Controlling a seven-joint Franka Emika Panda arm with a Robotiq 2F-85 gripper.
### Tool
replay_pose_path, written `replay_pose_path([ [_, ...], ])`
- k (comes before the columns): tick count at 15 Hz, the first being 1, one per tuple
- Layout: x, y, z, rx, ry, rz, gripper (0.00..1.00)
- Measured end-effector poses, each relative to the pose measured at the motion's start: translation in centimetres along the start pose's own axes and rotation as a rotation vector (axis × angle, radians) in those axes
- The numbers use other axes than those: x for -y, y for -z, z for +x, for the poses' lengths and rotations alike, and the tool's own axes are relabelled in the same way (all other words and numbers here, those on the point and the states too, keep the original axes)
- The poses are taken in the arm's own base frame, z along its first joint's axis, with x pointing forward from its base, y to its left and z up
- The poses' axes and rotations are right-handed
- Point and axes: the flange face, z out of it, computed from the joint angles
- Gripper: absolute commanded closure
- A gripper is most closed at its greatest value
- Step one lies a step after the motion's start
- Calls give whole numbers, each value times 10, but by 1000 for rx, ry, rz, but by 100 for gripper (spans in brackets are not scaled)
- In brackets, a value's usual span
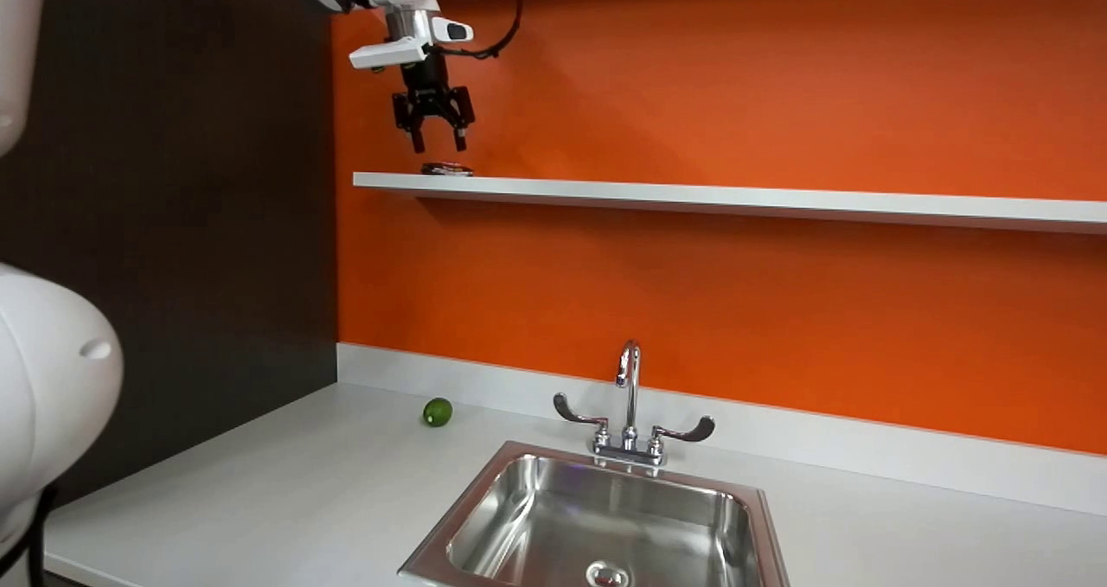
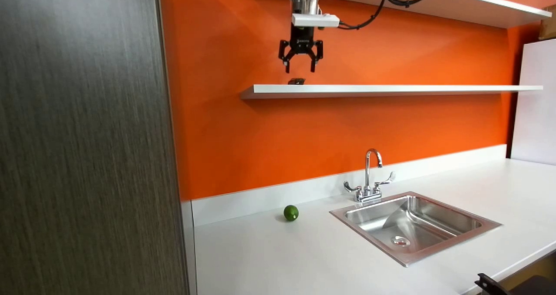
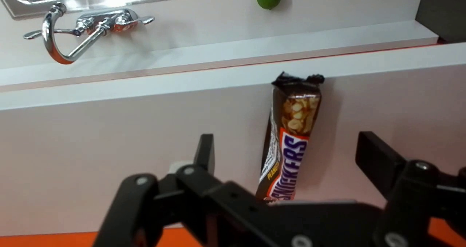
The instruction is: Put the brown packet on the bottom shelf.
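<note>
The packet is already on the lower shelf, at the upper left of the frame in an exterior view, so the placing looks done and your step in hand is most likely a clean exit. The gripper hangs above it with its fingers well apart and holding nothing; in both exterior views a gap shows between the fingertips and the packet. Leave them spread, since nothing here calls for closing. Rise straight first, with no sideways sweep: in the wrist view the packet lies roughly midway between the two fingers, so drifting toward either side of the frame wastes that margin. Mind its crumpled end, above and right of the frame's centre: it appears to reach the shelf's front edge and may poke over, so a knock could tip it off. Its opposite end is hidden behind the gripper. Don't climb blindly, as the upper shelf crosses the top right of the frame in an exterior view and the headroom is hard to judge. Once you are well above the packet, draw back slowly and watch that the cable doesn't snag
</note>
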Motion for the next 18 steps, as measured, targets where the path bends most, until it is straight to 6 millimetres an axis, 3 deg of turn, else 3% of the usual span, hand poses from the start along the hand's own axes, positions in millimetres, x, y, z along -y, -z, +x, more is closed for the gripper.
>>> replay_pose_path([
  [5, 4, 26, -44, 36, 10, 34, 0],
  [8, 6, 26, -78, 90, 22, 36, 0],
  [12, 7, -1, -124, 175, 44, 7, 0],
  [18, 8, -68, -195, 281, 77, -30, 0],
])
